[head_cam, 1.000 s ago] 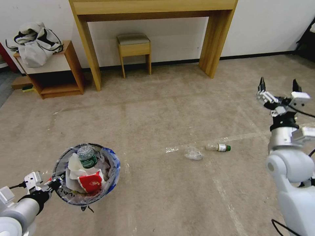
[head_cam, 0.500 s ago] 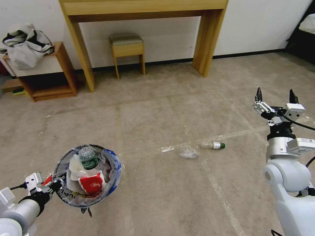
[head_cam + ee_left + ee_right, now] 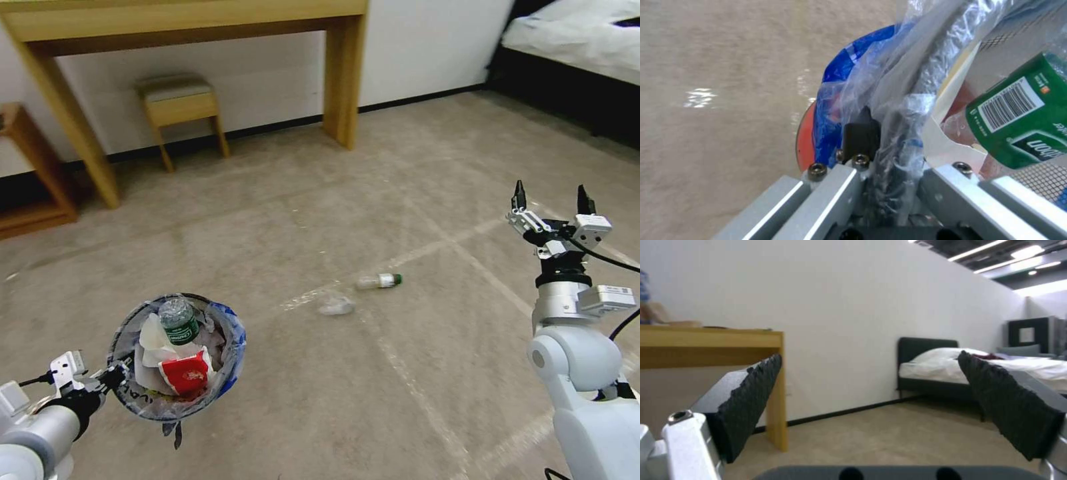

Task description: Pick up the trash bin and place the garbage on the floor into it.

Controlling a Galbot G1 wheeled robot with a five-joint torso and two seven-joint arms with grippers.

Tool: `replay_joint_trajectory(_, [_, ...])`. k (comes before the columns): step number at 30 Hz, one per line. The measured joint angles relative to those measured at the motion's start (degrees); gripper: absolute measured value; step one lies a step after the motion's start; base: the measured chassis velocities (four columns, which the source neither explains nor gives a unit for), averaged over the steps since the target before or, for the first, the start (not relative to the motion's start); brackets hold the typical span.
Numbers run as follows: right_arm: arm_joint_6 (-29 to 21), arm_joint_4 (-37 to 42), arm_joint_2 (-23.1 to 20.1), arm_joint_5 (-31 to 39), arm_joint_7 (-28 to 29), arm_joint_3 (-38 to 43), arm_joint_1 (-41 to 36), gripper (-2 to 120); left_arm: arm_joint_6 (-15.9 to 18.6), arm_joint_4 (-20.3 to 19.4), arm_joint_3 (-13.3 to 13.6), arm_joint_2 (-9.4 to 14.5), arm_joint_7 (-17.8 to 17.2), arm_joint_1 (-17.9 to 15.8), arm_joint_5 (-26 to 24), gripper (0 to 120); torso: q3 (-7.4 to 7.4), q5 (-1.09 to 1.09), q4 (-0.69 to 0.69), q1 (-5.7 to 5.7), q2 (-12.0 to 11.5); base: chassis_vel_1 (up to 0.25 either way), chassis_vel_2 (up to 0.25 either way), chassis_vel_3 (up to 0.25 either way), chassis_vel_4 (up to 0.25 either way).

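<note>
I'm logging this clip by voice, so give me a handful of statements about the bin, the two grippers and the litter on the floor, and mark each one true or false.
1. The left gripper is clamped on the rim of the trash bin. True.
2. The right gripper holds a bottle. False: it is open and empty, raised above the floor.
3. The trash bin is empty. False: it holds a green-labelled bottle, a red wrapper and white paper.
4. A clear bottle with a green cap lies on the carpet. True.
5. A crumpled clear plastic piece lies beside that bottle. True.
6. The stool stands on the bed. False: it stands on the floor by the wall, under the wooden table.
</note>
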Motion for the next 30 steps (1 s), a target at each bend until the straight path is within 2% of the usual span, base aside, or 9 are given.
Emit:
replay_joint_trajectory(6, [0.4,-0.4,0.6,-0.6,-0.6,-1.3,0.2,100,0.0,0.0,-0.3,-0.2,-0.1,0.2,0.0,0,0.0,0.0,0.05,0.0,0.0,-0.048,-0.049,-0.036,-0.04])
replay_joint_trajectory(30, [0.8,-1.4,1.4,-3.5,-2.0,-4.8,1.0,100,-0.2,0.0,-1.0,-0.4,-0.4,0.4,-0.5,0,0.0,0.0,0.04,0.0,0.0,0.0,0.0,0.0,0.0])
